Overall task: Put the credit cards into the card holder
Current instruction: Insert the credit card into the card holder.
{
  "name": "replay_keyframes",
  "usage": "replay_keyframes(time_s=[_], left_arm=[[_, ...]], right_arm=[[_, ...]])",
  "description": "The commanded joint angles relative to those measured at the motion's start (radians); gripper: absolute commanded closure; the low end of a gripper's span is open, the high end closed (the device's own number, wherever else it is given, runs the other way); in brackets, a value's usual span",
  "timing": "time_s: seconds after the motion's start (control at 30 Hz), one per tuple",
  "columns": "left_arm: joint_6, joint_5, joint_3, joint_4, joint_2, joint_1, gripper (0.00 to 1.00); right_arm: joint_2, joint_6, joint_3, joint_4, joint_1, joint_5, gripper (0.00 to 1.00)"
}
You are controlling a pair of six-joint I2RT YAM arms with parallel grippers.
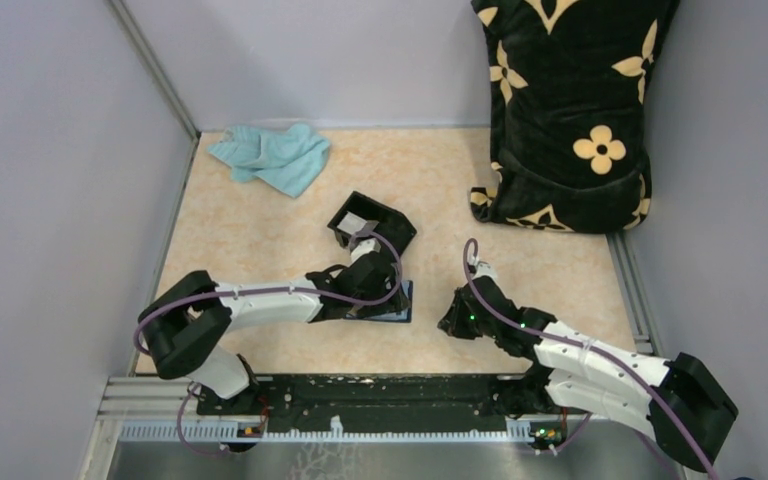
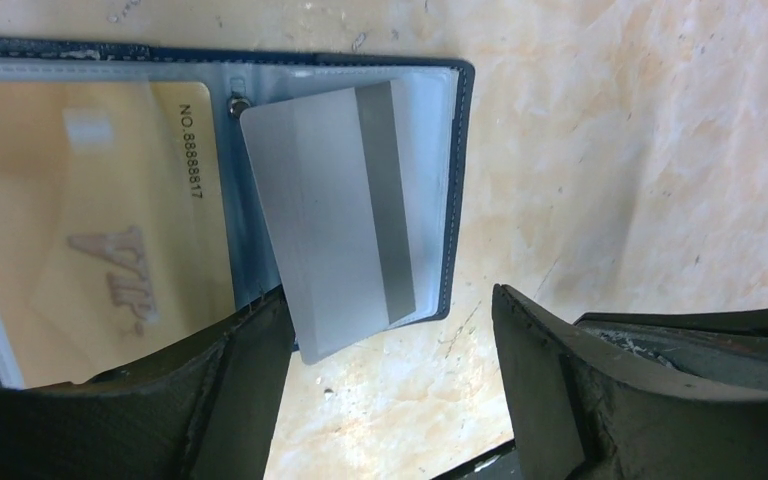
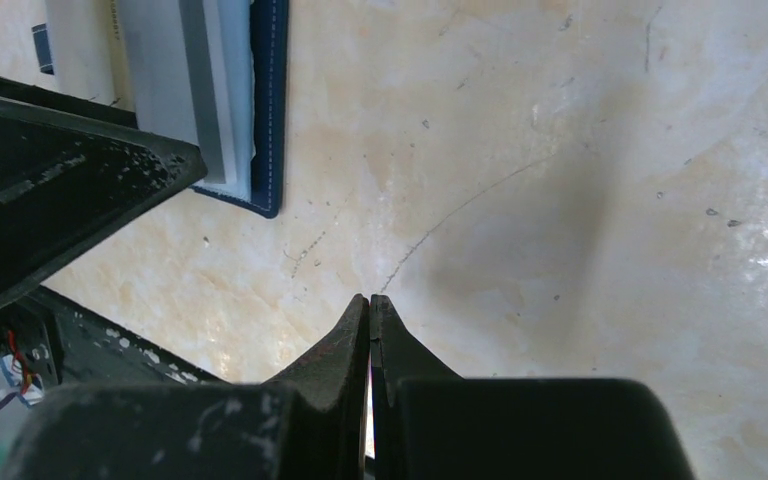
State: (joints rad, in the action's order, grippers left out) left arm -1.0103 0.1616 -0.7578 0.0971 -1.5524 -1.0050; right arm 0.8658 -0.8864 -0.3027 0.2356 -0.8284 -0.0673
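the left gripper (image 2: 388, 305) is spread wide over the card holder (image 2: 452, 200), with nothing gripped. the holder is laid open on the table (image 2: 620, 150), with an orange-yellow card (image 2: 90, 230) seen under a clear sleeve. a grey card (image 2: 340, 220) is lying askew, its lower end past the holder's edge. it is best squared up, then pushed fully in. the right gripper (image 3: 371, 300) is shut and empty.

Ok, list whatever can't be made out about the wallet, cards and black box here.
- Top view: card holder lies mostly under the left arm; only one edge shows.
- Top view: pale item in the black box is too small to identify.
- Left wrist view: grey card slotted or just lying on top, unclear; holder's left part cut off by the frame.
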Motion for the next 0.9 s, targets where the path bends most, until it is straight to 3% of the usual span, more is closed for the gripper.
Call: replay_keyframes(time_s=[0.0,0.33,0.63,0.87], left_arm=[[0.061,-0.013,0.003,0.235,-0.024,-0.013,0.20],[0.037,0.090,-0.011,0.337,0.041,-0.024,0.21],[0.076,0.096,0.075,0.119,0.270,-0.036,0.22],[0.083,0.186,0.087,0.140,0.367,-0.037,0.27]], right_arm=[[0.003,0.029,-0.048,-0.077,-0.005,0.016,1.00],[0.034,0.047,-0.061,-0.125,-0.007,0.030,1.00],[0.063,0.066,-0.097,-0.125,-0.007,0.028,1.00],[0.119,0.077,-0.124,-0.174,-0.006,0.043,1.00]])
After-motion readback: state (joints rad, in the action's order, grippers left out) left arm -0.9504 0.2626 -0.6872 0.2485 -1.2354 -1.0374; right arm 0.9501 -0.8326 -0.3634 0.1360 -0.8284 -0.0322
